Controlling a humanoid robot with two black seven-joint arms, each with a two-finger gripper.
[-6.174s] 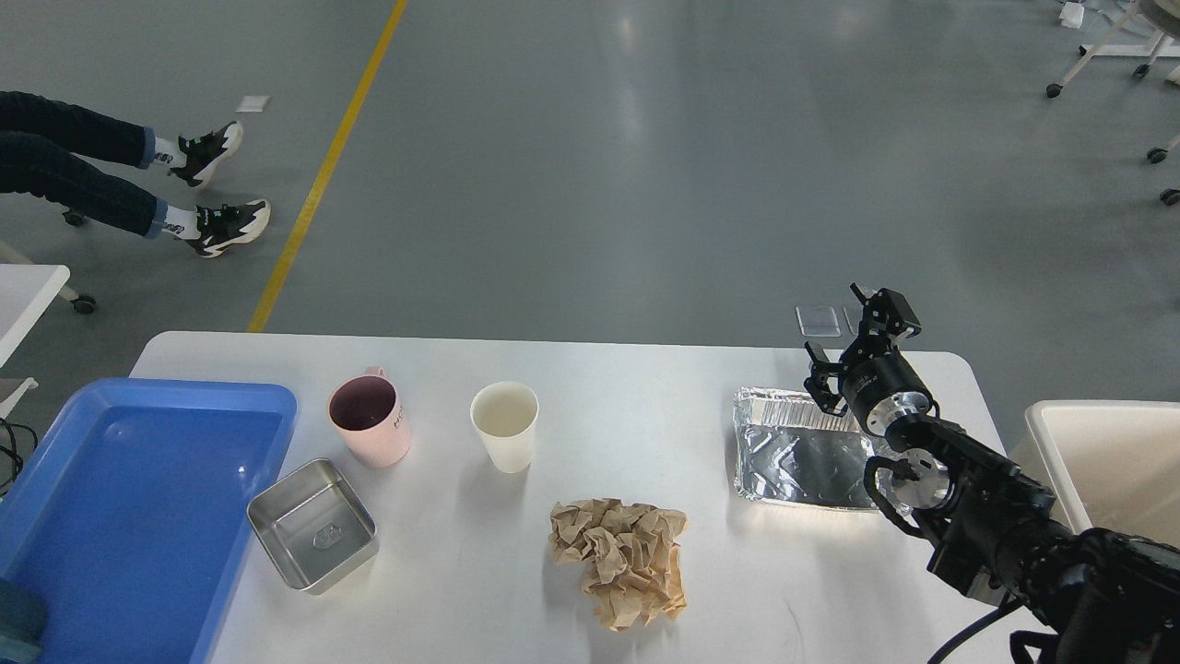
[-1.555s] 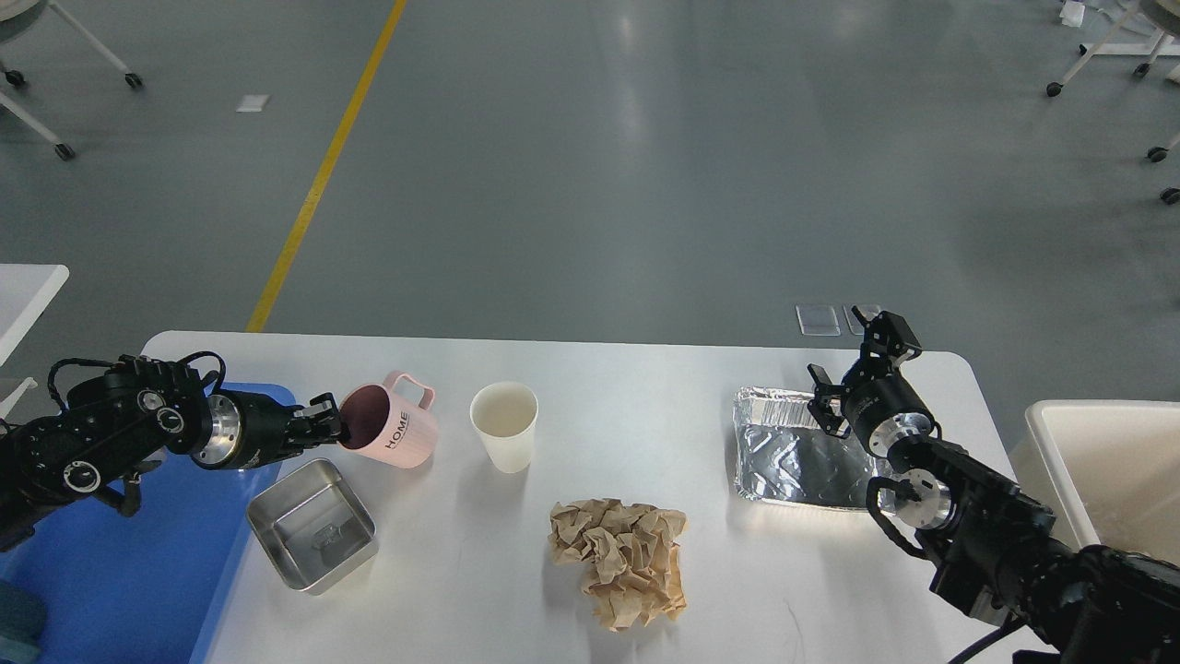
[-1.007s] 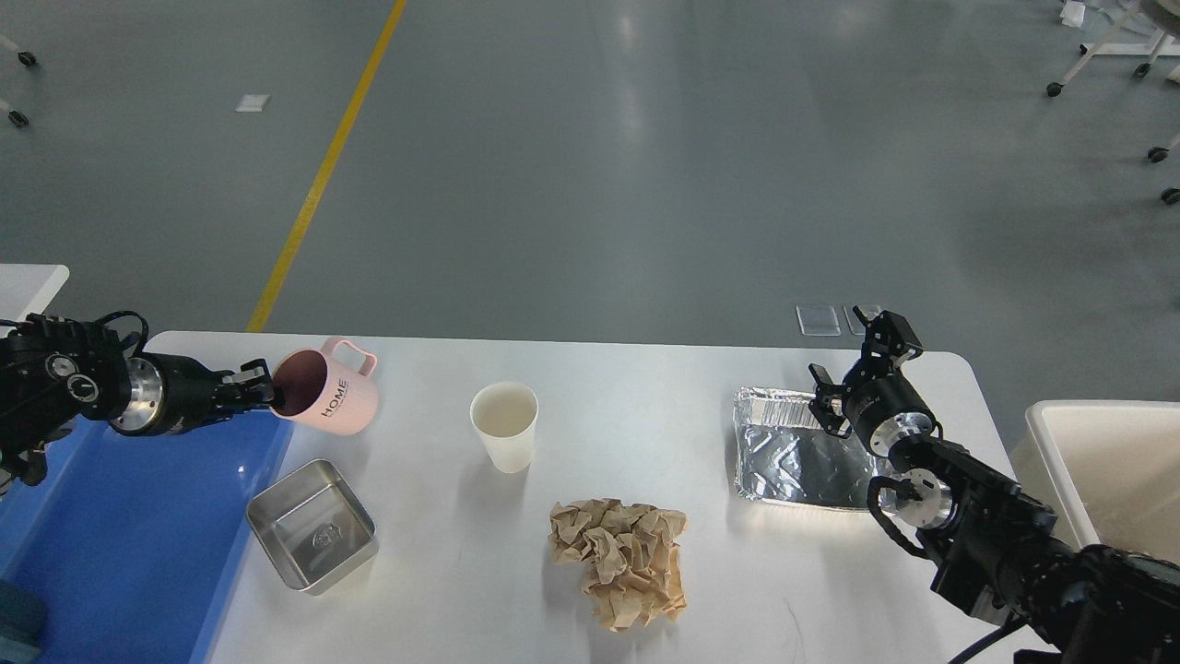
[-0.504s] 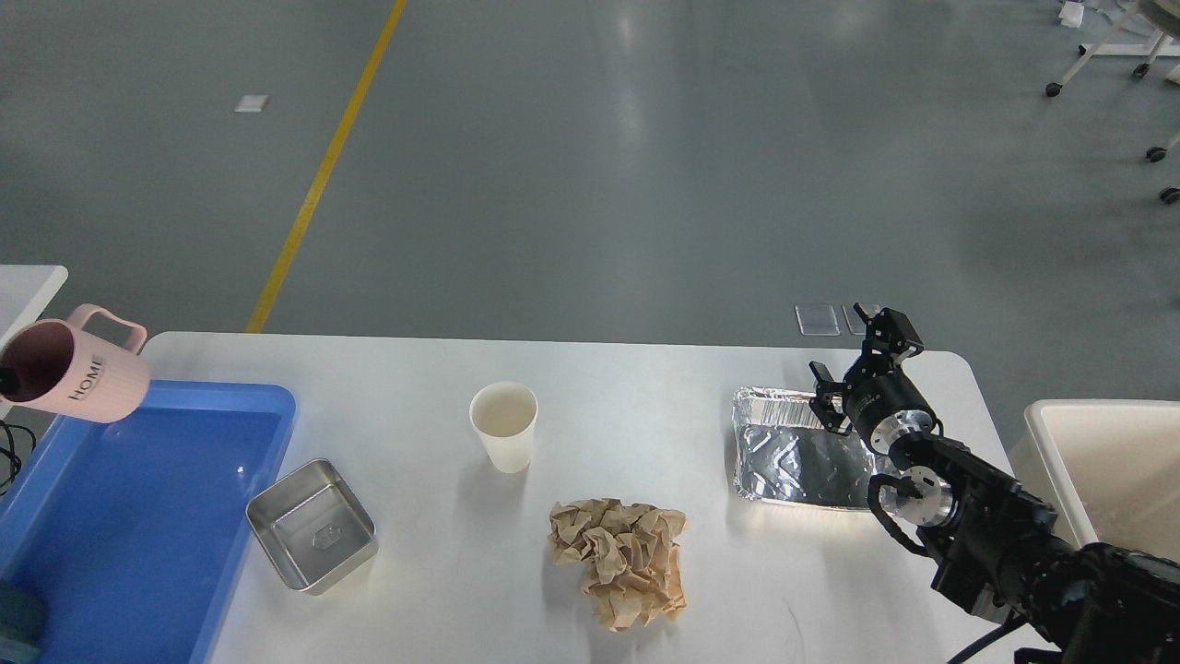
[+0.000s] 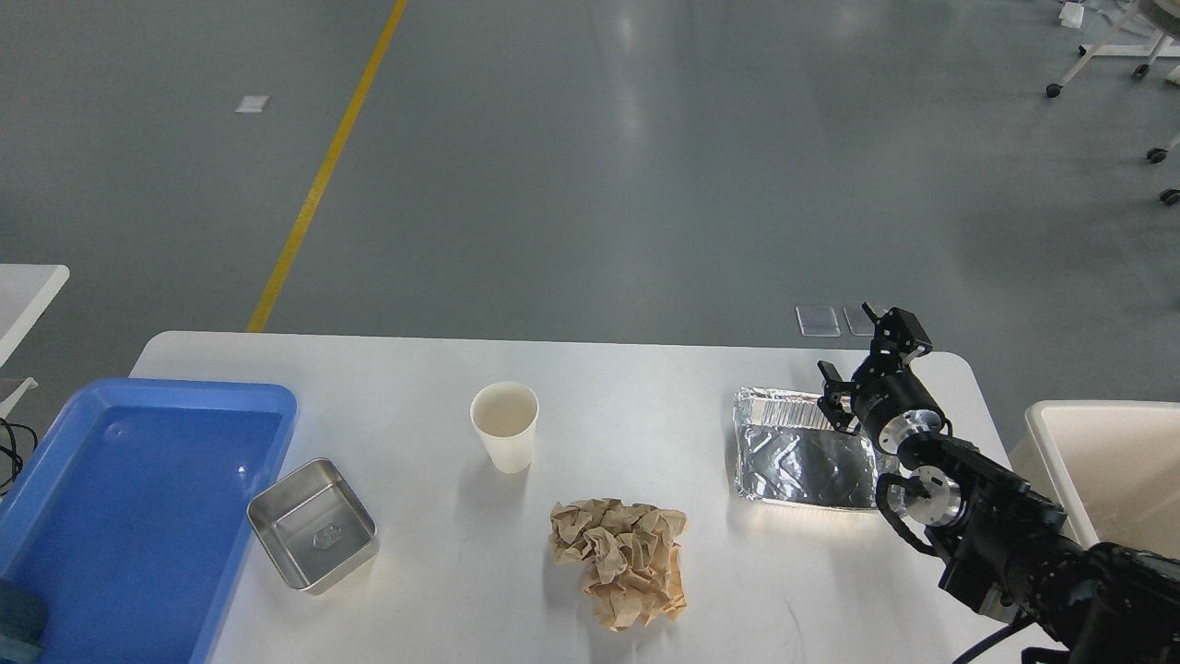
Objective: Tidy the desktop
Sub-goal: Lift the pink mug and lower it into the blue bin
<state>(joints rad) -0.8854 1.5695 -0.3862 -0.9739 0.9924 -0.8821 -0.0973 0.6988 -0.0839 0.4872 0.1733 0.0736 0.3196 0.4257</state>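
The desktop (image 5: 645,387) is a wide white tabletop with rounded corners. On it stand a white paper cup (image 5: 503,424), a crumpled brown paper ball (image 5: 620,558), a shiny foil tray (image 5: 800,454) and a small steel tin (image 5: 313,524). My right gripper (image 5: 865,349) is open and empty, and hovers over the far right corner of the foil tray. My left arm and gripper are out of view. No pink mug shows.
A blue plastic bin (image 5: 129,516) sits at the desktop's left end, with the steel tin beside it. A white bin (image 5: 1102,461) stands off the right edge. The corner of a smaller white table (image 5: 23,295) shows at far left.
My left gripper lifted the pink mug off the desktop and carried it left, and both have left the view. My right gripper has drifted slightly right over the foil tray.
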